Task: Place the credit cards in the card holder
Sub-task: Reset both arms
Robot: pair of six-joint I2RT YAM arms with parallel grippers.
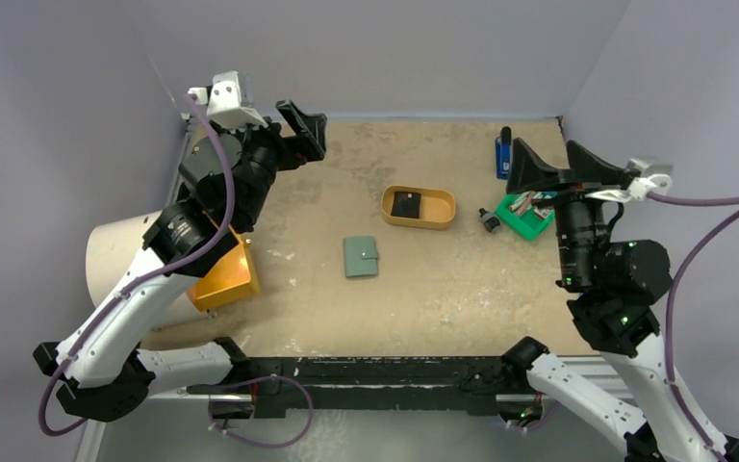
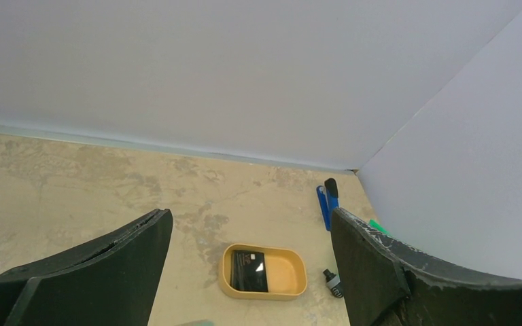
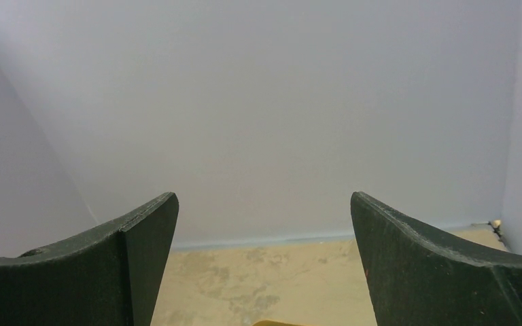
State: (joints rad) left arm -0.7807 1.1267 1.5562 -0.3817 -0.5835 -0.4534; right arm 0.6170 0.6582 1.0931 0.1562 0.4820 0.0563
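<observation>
Task unstarted: left tool (image 1: 302,130) and right tool (image 1: 546,156) hang wide apart, empty; next, unsnap the card holder (image 1: 361,257) at desk (image 1: 462,289) centre

**Card holder shut on the table, black card in the tray**

The card holder (image 1: 361,257) is a small sage-green soft wallet lying flat and closed on the worn tan tabletop (image 1: 462,289), near the middle. Its snap tab wraps over the right edge. It is nearly square to the table edges and nothing touches it.

A black card (image 1: 406,204) lies flat inside the tan oval tray (image 1: 445,208), in the tray's left half. From the left wrist the card (image 2: 249,270) looks glossy with faint reddish print near its top. Whether it is one card or a stack cannot be told. Tray and card sit beyond the holder and slightly right, apart from it
</observation>
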